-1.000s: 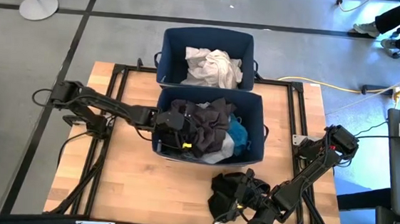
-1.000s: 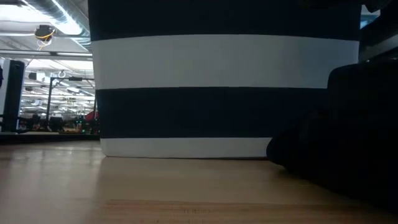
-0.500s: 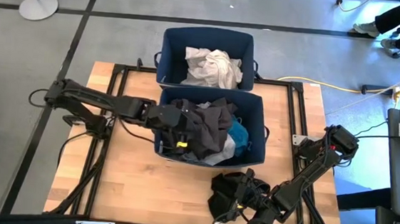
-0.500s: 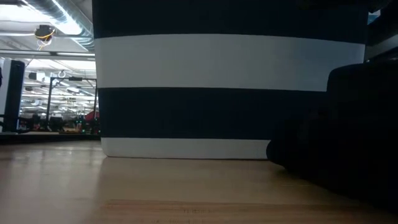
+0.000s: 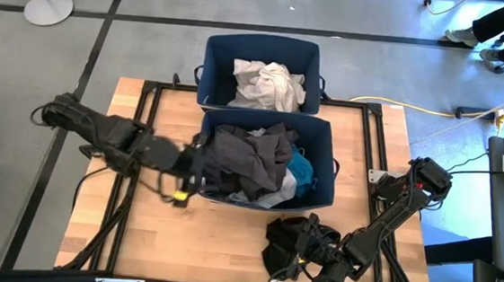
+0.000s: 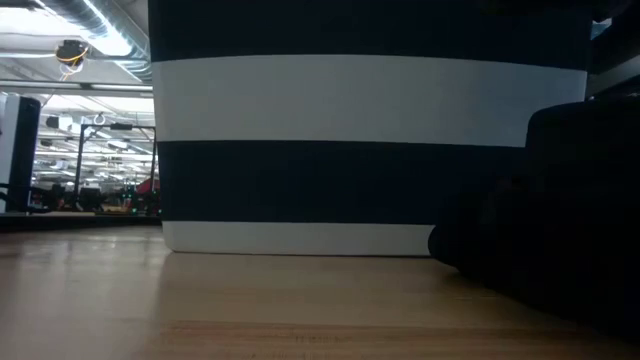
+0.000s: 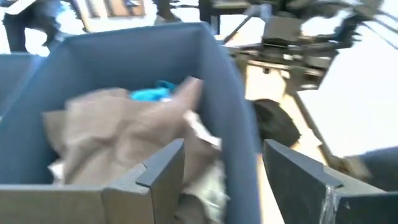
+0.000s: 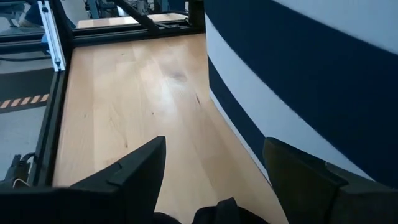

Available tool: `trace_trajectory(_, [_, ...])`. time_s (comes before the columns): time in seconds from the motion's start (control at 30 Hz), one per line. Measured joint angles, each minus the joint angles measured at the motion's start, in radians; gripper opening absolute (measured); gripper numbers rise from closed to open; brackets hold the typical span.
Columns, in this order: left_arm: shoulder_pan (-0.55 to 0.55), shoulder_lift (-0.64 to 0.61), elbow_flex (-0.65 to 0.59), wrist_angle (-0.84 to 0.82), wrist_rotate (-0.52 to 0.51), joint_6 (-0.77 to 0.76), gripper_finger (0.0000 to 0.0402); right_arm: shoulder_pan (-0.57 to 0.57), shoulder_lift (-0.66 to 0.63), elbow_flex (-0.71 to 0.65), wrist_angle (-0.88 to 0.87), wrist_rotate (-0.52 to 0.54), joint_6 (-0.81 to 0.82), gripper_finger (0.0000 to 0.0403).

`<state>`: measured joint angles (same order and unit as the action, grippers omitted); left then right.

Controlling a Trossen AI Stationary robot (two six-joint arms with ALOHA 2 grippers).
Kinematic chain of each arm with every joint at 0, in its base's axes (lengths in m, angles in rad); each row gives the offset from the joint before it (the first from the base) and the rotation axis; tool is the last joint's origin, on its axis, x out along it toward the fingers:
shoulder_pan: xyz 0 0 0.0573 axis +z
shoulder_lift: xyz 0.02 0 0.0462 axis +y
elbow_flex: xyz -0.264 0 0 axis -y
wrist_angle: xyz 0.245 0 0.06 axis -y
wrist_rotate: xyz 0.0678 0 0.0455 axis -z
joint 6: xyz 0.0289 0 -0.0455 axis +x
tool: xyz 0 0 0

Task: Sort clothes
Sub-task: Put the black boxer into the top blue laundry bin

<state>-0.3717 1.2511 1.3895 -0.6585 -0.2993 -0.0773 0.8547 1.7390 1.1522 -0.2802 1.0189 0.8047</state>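
High view, centre of frame: dark grey garment (image 5: 255,159) heaped in the near bin (image 5: 327,160), crumpled, long axis lying roughly left to right from the bin's left rim toward its middle, pointing nowhere in particular. Tucked at its right edge, a turquoise garment (image 5: 300,174). Higher in the frame, white clothes (image 5: 268,84) bunched in the far bin (image 5: 213,66). Below the near bin, a black garment (image 5: 282,238) loose on the table (image 5: 155,232), balled up, with no clear long axis. Left end effector (image 5: 194,168) at the near bin's left wall, released and empty, straddling the wall's edge as seen from the left wrist view. Right end effector (image 5: 302,253) low over the black garment, likewise released, gripping nothing. Probably mid-sort, between picks. Next, most likely: close on the black garment, lift it clear of the table, carry it up-frame to the bin of darks. Calls for a bite deep enough to gather the slack cloth rather than a single fold.
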Motion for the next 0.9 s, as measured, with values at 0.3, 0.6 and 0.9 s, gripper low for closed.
trace_trajectory(0.3, [-0.289,-0.056,-0.048,-0.171,-0.161,-0.213,0.0202,0.003,-0.055,0.057,-0.053,-0.282,0.003,0.0271])
trace_trajectory(0.6, [-0.497,-0.057,-0.299,-0.089,-0.286,-0.48,0.0202,0.005,-0.077,0.173,-0.211,-0.683,0.299,0.0271])
trace_trajectory(0.9, [-0.544,-0.057,-0.542,0.104,-0.406,-0.647,0.0202,0.065,-0.077,0.153,-0.427,-0.811,0.672,0.0271])
